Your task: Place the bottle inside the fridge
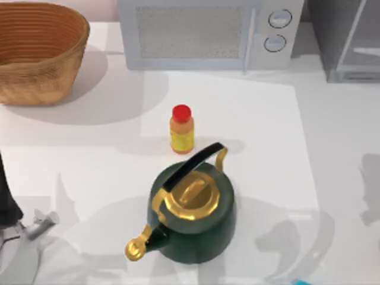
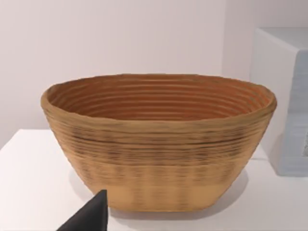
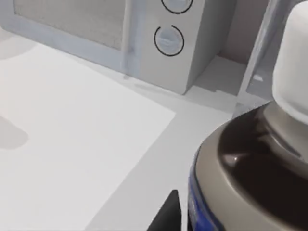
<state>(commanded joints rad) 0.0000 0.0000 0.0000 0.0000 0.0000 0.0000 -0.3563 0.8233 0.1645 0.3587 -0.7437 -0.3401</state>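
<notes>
The bottle (image 3: 260,159) sat very close to the right wrist camera: dark-brown shoulder, white cap, a strip of blue label at its side. One dark fingertip (image 3: 166,214) of the right gripper stood just beside the label. Whether that gripper was clamped on the bottle could not be told. Beyond the bottle lay the white microwave (image 3: 144,43), and to its side the pale frame of the fridge (image 3: 262,53).

In the top view the fridge (image 1: 350,38) stood at the far right corner of the table (image 1: 89,148), just beside the microwave (image 1: 208,32), which occupied the far middle. The microwave carried two round knobs (image 1: 278,29) on its right panel. No writing could be read on either appliance.

Other things on the table:
- orange-yellow bottle (image 1: 181,129) with red cap, upright, near the centre; yellow label, text illegible.
- dark green kettle (image 1: 191,211) with gold lid, gold spout and black handle, just in front of the orange-yellow bottle, apart from it.
- woven basket (image 1: 38,50) at the far left corner.

Kettle and orange-yellow bottle stood on the middle of the table, well apart from the fridge.

The left arm (image 1: 12,219) was at the near left edge. Its wrist camera faced the basket (image 2: 159,139), with one dark fingertip (image 2: 91,216) at the edge; the state of the left gripper could not be told.
</notes>
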